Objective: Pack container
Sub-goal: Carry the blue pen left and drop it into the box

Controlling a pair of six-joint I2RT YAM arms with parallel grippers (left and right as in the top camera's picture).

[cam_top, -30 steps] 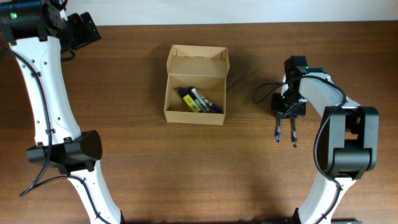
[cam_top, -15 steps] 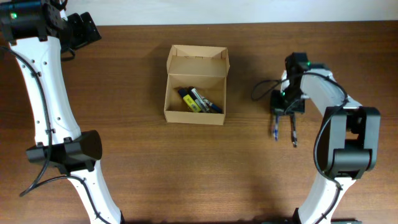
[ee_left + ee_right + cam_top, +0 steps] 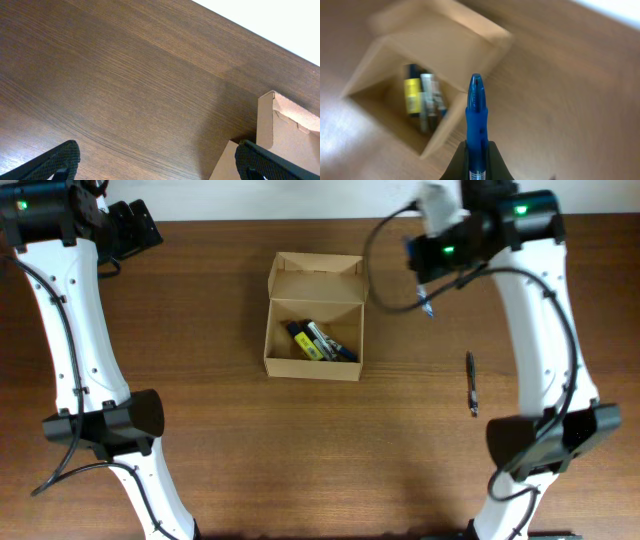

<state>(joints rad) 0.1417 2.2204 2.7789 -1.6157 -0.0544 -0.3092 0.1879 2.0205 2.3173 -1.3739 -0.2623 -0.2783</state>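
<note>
Tan cardboard, thin and matte, makes up the container [image 3: 312, 368]; it sits on the dark wood-grain bench [image 3: 200, 420] toward the far middle, its lid flap [image 3: 320, 278] folded back, and a few pens [image 3: 318, 342], one with a yellow body, lie across its floor. I judge it very light and easy to push askew; the walls should be stiffest at the corners and creases, and would buckle if pinched mid-panel. For closing, the free edge of the flap looks like the best place to take hold, with a side wall steadied near a corner so the box does not slide.

The right gripper [image 3: 477, 156] is clamped on a blue pen [image 3: 476, 117], a smooth, glossy plastic barrel, probably slippery; it hangs just beside the container's right wall, above the bench. The left gripper [image 3: 160, 165] is spread wide and holds nothing, off to the container's left.

A slim black pen [image 3: 471, 383] lies on the bench, well apart from the box.
</note>
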